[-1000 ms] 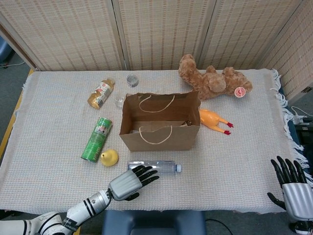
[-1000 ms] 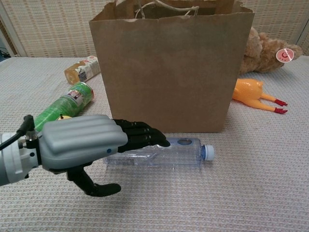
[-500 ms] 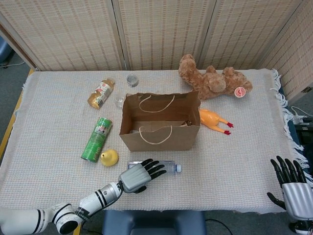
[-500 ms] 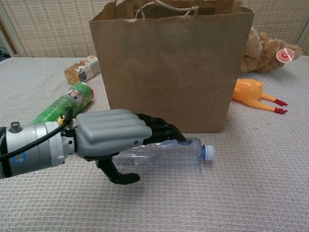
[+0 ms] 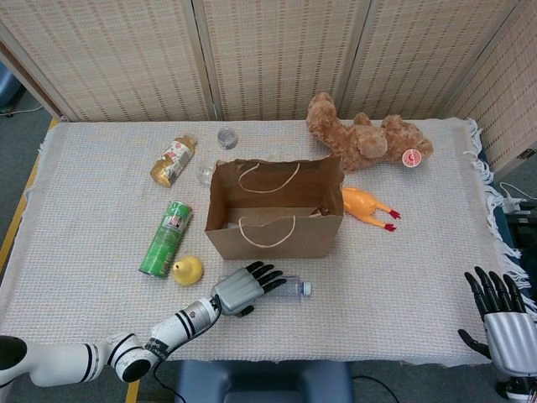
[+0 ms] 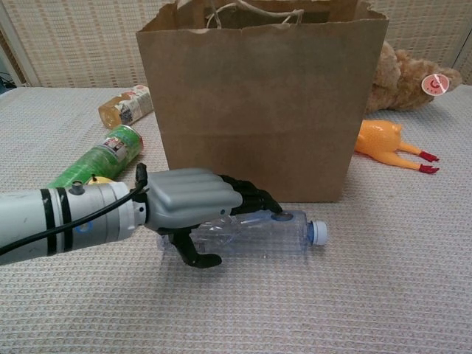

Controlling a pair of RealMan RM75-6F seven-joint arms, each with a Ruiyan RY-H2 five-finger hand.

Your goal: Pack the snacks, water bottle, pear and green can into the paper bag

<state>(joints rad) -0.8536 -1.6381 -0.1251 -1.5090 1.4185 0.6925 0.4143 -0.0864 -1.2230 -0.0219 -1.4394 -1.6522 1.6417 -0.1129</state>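
Here the left hand (image 6: 195,209) is lying palm-down over the clear water bottle (image 6: 273,231), which is resting on its side on the table (image 5: 403,269) just in front of the paper bag (image 5: 275,208). The bottle's long axis is running left to right, parallel to the bag's near wall, with the cap pointing right. The hand is covering the base end and the middle; its fingers (image 6: 254,199) are draping over the top of the bottle toward the far side while the thumb is curling under on the near side. The fingers are only partly curled, so the pictures are not settling whether they are already clamped on the bottle or just resting on it; a firm grip looks not yet made.

The right hand (image 5: 503,323) is sitting at the near right corner, well apart from everything, fingers spread and holding nothing, so the left hand is plainly the nearer one. The coming move is probably calling for a wrap across the bottle's width, then a lift over the bag's open top just behind it.
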